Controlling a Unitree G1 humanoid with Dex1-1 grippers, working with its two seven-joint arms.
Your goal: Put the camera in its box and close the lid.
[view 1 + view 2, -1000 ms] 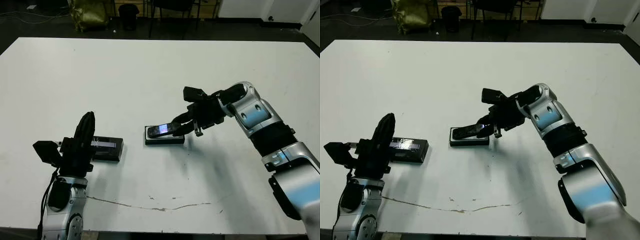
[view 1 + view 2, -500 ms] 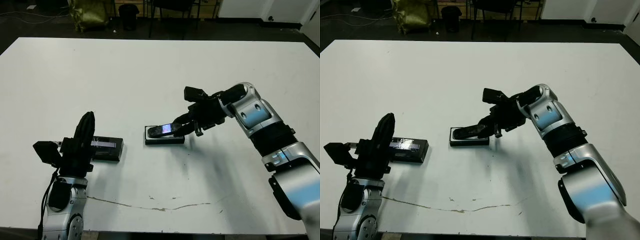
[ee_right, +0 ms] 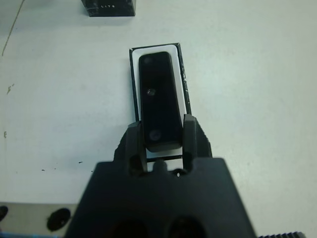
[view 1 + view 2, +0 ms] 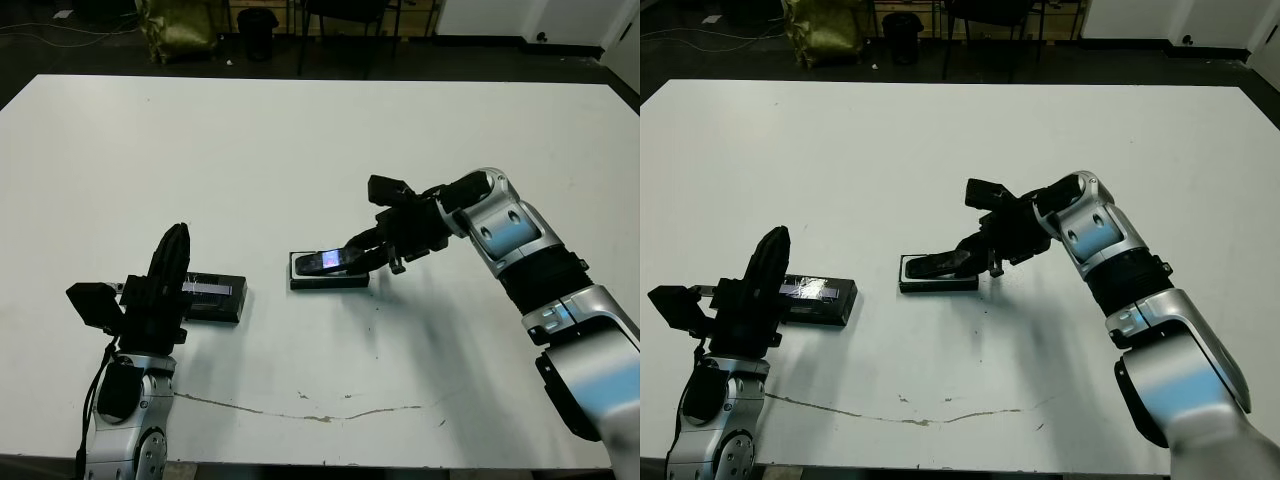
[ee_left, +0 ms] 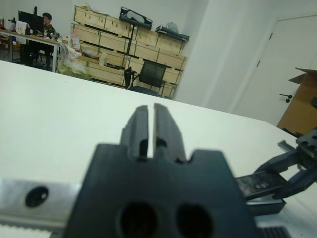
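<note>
Small white letters on the lid [image 3: 109, 7] are too tiny to read.

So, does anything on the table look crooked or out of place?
The camera is not seated: it lies over the box, tilted, one end held by the right end effector. The lid lies apart, beside the left end effector.

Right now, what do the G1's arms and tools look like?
Both arms have silver-grey shells with black joints. The right arm has glossy, rounded segments; a black cable runs down the left arm. Each tool, left tool and right tool, is a matte black block with two ribbed black fingers.
</note>
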